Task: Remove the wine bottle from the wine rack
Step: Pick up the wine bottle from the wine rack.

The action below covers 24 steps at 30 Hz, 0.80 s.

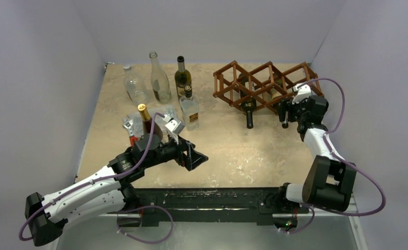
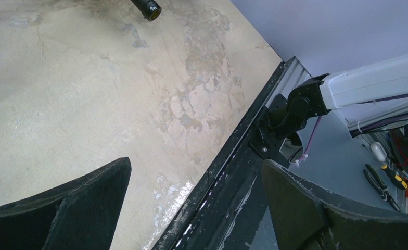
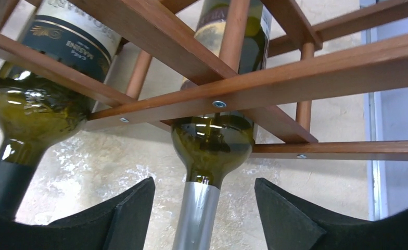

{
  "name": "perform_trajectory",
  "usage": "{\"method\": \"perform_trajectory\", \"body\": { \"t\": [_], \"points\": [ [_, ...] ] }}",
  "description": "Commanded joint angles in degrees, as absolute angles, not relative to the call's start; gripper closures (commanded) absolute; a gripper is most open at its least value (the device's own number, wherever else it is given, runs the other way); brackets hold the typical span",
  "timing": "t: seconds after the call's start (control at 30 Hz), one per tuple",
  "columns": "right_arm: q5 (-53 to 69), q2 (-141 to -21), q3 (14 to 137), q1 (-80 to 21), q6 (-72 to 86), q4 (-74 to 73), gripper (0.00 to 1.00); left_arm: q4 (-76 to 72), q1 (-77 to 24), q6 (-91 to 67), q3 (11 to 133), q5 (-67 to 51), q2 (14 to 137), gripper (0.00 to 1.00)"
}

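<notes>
Right gripper (image 3: 203, 190), jaws apart, straddles wine bottle (image 3: 212, 146) neck; depth unclear. Off-axis pull could snag, dragging wine rack (image 3: 316, 78).

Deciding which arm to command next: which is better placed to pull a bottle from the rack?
Right. The right pincer is open at the wine rack, straddling the silver-necked bottle. The left pincer, also open, faces the table near its front edge, far from the rack.

Top: overhead, from behind. Right wrist: close on wine rack (image 3: 295, 78). Left wrist: tabletop (image 2: 87, 94).
</notes>
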<state>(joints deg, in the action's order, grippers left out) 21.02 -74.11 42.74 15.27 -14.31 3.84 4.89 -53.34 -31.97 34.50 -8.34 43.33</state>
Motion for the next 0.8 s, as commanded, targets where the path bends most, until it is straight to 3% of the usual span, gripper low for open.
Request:
{"method": "perform_trajectory", "body": {
  "t": [0.0, 0.37, 0.77],
  "points": [
    [18.6, -76.1, 43.5, 14.1, -12.8, 9.1, 0.28, -1.1, -53.7, -33.3, 33.4, -7.4, 43.5, 0.03],
    [15.2, -79.9, 42.2, 13.9, -12.0, 12.5, 0.37, -1.7, -53.6, -33.3, 32.9, -7.1, 43.4, 0.03],
    [13.4, -83.5, 45.1, 13.8, -13.3, 8.3, 0.37, -1.5, -53.6, -33.3, 32.6, -7.0, 42.7, 0.03]
  ]
}}
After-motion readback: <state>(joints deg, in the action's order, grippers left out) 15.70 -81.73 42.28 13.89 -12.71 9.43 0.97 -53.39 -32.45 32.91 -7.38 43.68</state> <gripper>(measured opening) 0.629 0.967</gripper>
